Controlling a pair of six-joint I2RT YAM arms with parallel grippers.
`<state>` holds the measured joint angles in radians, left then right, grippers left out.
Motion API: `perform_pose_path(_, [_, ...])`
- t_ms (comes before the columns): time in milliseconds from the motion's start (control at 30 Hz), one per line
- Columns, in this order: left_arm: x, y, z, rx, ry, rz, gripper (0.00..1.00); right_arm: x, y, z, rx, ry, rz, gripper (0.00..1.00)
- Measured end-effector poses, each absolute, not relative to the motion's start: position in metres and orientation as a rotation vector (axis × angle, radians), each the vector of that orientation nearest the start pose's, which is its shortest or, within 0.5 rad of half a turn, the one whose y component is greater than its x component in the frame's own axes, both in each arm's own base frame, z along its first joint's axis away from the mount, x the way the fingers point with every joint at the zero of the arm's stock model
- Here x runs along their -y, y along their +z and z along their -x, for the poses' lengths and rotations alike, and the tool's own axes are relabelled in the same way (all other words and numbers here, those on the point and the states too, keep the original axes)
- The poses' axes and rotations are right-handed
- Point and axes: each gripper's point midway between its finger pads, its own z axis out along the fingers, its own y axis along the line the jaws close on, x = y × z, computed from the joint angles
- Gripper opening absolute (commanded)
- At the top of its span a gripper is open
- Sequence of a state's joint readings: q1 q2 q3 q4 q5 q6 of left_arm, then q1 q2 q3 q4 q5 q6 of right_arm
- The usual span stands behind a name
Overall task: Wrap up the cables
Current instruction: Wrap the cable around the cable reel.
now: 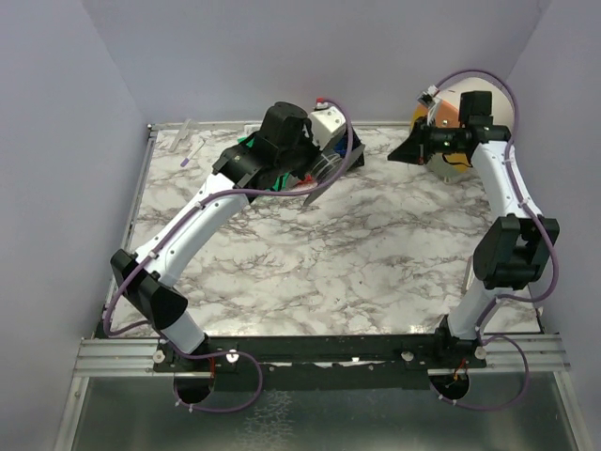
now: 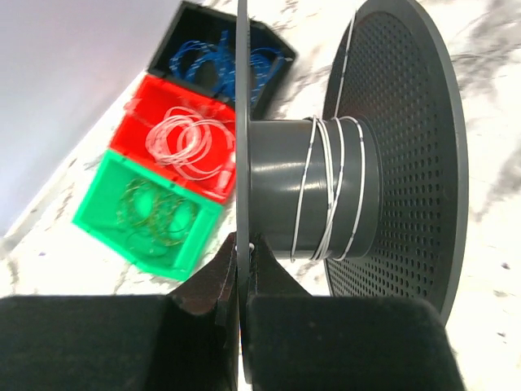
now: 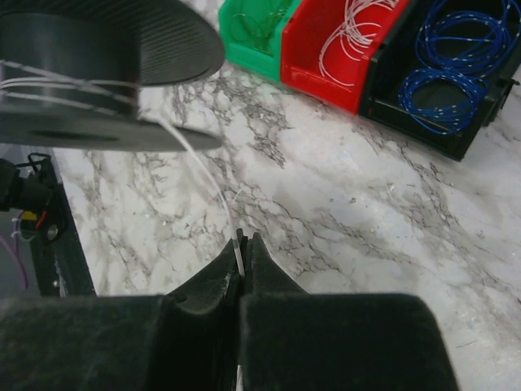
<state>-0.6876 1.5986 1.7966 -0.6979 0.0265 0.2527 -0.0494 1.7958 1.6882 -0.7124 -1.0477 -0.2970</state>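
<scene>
Nothing legible is coming through in any view right now: no words, labels, brand marks or numbers are showing on anything in sight.

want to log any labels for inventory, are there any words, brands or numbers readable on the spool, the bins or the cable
None: no text, number or sign can be read.
The spool, green bin, red bin, black bin and white cable show no print in the wrist views.
In the top view everything is too small to show lettering.
</scene>
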Motion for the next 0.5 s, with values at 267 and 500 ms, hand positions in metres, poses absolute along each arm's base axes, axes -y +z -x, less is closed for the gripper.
perform_pose_path(267, [0.288,0.316,-0.375,-1.853,-0.031,-0.877,0.00,-0.144,0.273,-0.392,-1.918,1.189,0.788,0.01])
perform_pose_path(500, [0.292,0.300,-0.391,-1.889,0.049,-0.760,0.00,-0.199,0.286,-0.348,-1.822,1.369,0.941,0.00])
